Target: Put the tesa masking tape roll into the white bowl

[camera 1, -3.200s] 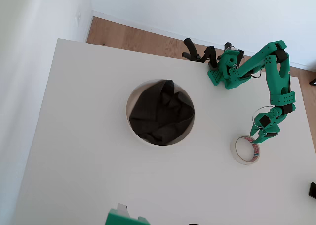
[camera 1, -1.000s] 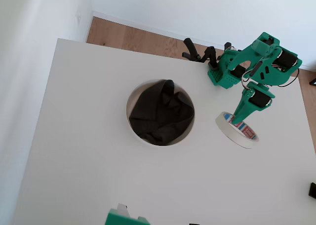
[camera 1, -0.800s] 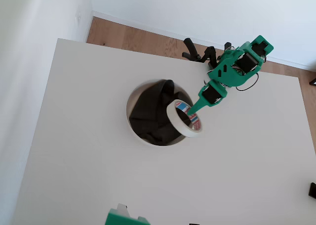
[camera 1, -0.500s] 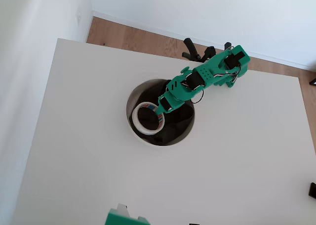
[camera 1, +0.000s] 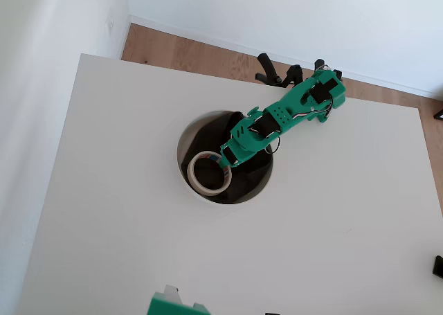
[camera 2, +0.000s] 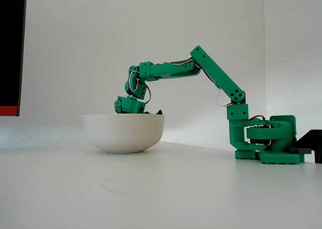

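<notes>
Overhead view: my claw [camera 1: 223, 164] sits inside the bowl [camera 1: 184, 185], over the cloth [camera 1: 252, 168]. Tape roll [camera 1: 208, 174] is just left of and below the claw tip, touching it, in the bowl's lower-left part. Arm base [camera 1: 324, 86] is up and right of the claw, at the table's [camera 1: 124, 246] far edge. Fixed view: claw [camera 2: 127, 106] dips behind the bowl [camera 2: 124, 133] rim; base [camera 2: 266, 143] well right of it.

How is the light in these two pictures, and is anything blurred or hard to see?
Overhead view: even daylight, sharp; the tape roll reads clearly against the dark cloth in the bowl, at the gripper. Fixed view: bright white wall behind, soft shadows on the table; the bowl's wall hides the roll and the gripper's tips.
</notes>
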You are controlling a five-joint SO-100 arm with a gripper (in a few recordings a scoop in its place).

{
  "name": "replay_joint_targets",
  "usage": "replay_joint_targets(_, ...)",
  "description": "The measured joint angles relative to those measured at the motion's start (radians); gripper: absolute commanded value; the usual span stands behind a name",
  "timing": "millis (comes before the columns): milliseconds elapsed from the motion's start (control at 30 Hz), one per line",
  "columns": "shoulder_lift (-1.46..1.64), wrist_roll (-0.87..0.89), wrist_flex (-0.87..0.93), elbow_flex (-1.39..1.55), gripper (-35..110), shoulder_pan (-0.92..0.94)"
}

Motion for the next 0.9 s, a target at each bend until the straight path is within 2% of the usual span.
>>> replay_joint_targets(33,0.000,0.005,0.000,0.000,14,0.000)
replay_joint_targets(100,0.000,0.009,0.005,0.000,19,0.000)
replay_joint_targets(367,0.000,0.015,0.005,-0.002,12,0.000)
replay_joint_targets(400,0.000,0.015,0.005,-0.002,-3,0.000)
replay_joint_targets(433,0.000,0.015,0.005,-0.002,-8,0.000)
replay_joint_targets(900,0.002,0.055,-0.014,-0.041,-8,0.006)
